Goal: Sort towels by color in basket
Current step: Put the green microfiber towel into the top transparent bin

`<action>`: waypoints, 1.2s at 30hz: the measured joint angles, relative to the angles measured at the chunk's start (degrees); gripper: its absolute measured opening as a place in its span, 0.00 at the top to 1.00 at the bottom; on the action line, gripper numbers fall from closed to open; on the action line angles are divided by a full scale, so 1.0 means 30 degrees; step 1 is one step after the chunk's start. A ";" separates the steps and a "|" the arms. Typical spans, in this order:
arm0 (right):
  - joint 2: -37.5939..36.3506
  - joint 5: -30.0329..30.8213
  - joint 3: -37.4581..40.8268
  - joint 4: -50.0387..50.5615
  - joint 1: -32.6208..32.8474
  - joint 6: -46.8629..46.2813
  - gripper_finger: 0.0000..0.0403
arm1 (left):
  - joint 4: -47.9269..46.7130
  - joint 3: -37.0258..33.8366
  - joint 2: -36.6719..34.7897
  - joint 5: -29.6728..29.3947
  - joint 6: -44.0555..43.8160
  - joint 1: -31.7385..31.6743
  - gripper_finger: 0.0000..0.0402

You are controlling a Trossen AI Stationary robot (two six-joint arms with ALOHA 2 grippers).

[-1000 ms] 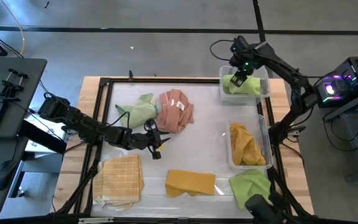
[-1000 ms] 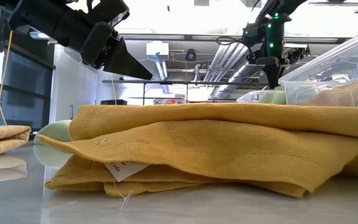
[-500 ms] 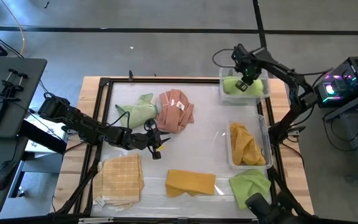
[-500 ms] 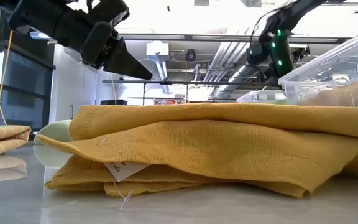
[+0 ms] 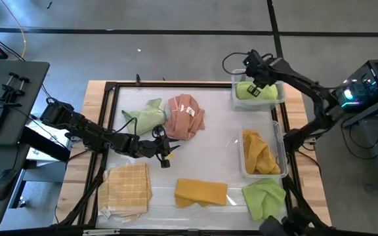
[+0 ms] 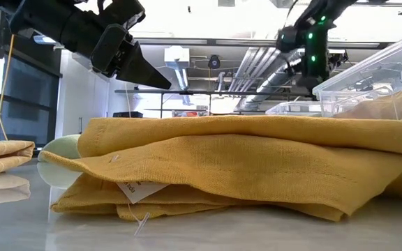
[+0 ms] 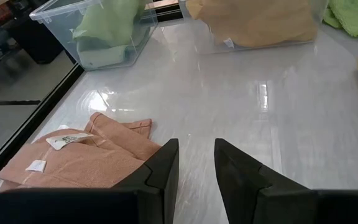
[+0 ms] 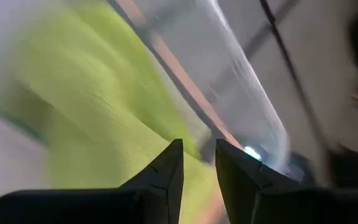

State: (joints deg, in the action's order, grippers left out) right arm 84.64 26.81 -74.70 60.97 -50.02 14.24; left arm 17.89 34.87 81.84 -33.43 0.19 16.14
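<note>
Hovering narrowly parted and empty, right tool [image 5: 260,89] overlooks two bins [image 5: 277,164], seven towels [image 5: 201,192].

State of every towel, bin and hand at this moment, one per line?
Lime green towel: in far clear bin.
Mustard towel: in near clear bin.
Pink towel: loose on table.
Left hand: open, empty.
Right hand: empty, above far bin.

Seven towels [image 5: 201,192], two bins [image 5: 277,141], two arms [image 5: 90,134]
</note>
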 joint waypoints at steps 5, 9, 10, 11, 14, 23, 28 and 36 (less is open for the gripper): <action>-0.2272 -0.4993 0.1968 -0.3551 0.0599 -0.1438 0.79 | -0.0348 0.0000 0.0000 -0.0091 -0.0003 0.0013 0.78; -0.5034 -0.7639 0.4834 -0.8079 0.2194 -0.2977 0.79 | -0.3476 -0.0007 -0.0195 -0.4501 -0.1658 0.0408 0.78; -0.5791 -0.7792 0.5627 -0.9120 0.2858 -0.3459 0.79 | -0.4530 -0.0007 -0.0352 -0.5913 -0.2263 0.0592 0.78; -0.6536 -0.7856 0.6400 -1.0137 0.3595 -0.3955 0.79 | -0.5610 -0.0007 -0.0547 -0.7094 -0.2936 0.0763 0.78; -0.8654 -0.7947 0.8547 -1.3437 0.6306 -0.5341 0.79 | -0.8103 -0.0007 -0.1578 -0.8389 -0.4529 0.1068 0.78; -1.0712 -0.3399 1.2961 -2.1883 1.5414 -0.7149 0.79 | -1.4729 -0.0007 -0.6164 -0.6672 -0.7265 0.0346 0.78; -0.9726 -0.0679 1.3005 -2.3483 1.9323 -0.5705 0.79 | -1.8081 -0.0007 -0.8832 -0.6272 -0.8875 0.0393 0.74; -0.7141 -0.0922 1.3005 -2.3774 2.1289 -0.5143 0.78 | -1.8471 -0.1118 -1.0311 -0.5998 -0.8540 -0.0073 0.60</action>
State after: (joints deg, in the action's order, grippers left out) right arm 63.21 24.04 -35.68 -10.35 13.85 -1.19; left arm -37.52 31.52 50.91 -51.43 -25.43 15.93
